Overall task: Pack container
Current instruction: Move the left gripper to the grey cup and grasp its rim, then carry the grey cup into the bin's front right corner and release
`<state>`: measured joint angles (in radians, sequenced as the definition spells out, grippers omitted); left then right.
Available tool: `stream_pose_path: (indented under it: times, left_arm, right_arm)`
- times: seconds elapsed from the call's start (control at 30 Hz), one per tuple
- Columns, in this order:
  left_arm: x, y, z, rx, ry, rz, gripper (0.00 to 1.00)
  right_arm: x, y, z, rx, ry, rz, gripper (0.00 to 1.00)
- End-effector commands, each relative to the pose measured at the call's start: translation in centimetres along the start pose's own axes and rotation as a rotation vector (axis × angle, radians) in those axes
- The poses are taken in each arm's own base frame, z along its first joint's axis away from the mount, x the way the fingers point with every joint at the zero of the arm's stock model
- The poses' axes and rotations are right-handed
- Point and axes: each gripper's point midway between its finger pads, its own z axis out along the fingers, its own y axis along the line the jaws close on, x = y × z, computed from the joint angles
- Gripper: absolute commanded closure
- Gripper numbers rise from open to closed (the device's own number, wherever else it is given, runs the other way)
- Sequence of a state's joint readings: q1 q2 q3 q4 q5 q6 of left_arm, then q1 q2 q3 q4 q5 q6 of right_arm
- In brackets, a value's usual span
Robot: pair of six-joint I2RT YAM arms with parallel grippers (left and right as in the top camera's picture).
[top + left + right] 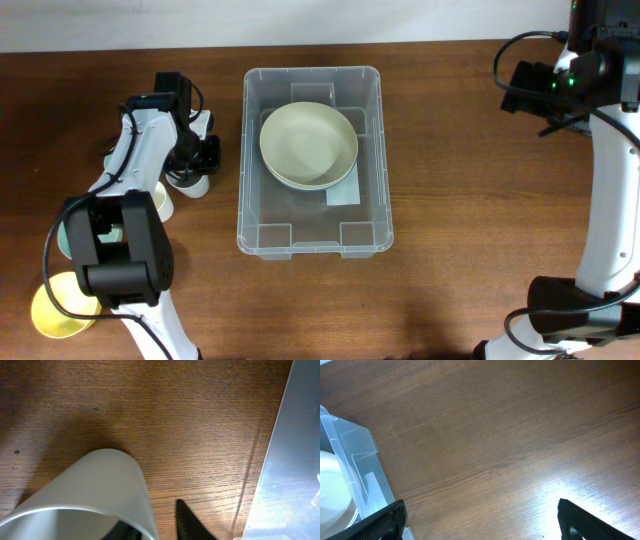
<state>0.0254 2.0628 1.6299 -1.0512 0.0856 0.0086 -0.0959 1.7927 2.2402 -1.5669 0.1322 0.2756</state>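
Observation:
The clear plastic container [370, 215] stands mid-table with a pale cream bowl [308, 145] inside it. My left gripper [192, 160] is to the container's left, over a white cup [190, 185]. In the left wrist view the jaws [157, 525] straddle the white cup's [95, 495] wall, one finger inside and one outside, closing on it. The container's edge [290, 460] shows at the right. My right gripper [530, 90] is open and empty over bare wood at the far right [482, 520]. The container's corner [355, 455] and the bowl [332, 490] show in the right wrist view.
A cream cup [162, 202] stands beside the white cup. A greenish cup [62, 238] and a yellow dish [55, 308] sit near the left front, partly under the left arm's base. The right arm's base [575, 310] is at the front right.

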Motion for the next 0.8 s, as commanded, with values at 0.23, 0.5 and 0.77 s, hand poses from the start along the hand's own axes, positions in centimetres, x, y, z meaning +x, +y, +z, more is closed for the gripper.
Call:
stream_pose_path:
  times: [0.23,0.5,0.77]
  left_arm:
    - [-0.5,0.2,0.0,-0.004,-0.015,0.001,0.99]
    - [-2.7,-0.5,-4.0,-0.004,-0.082,0.015,1.0]
    - [-4.7,-4.9,-16.3,0.013,-0.278,0.105,1.0]
  right_arm:
    - [0.1,0.0,0.3,-0.001,0.01,-0.007,0.08]
    - [0.0,0.0,0.3,0.0,0.009,-0.007,0.08]
    - [-0.3,-1.5,0.4,0.03,0.001,0.022,0.08]
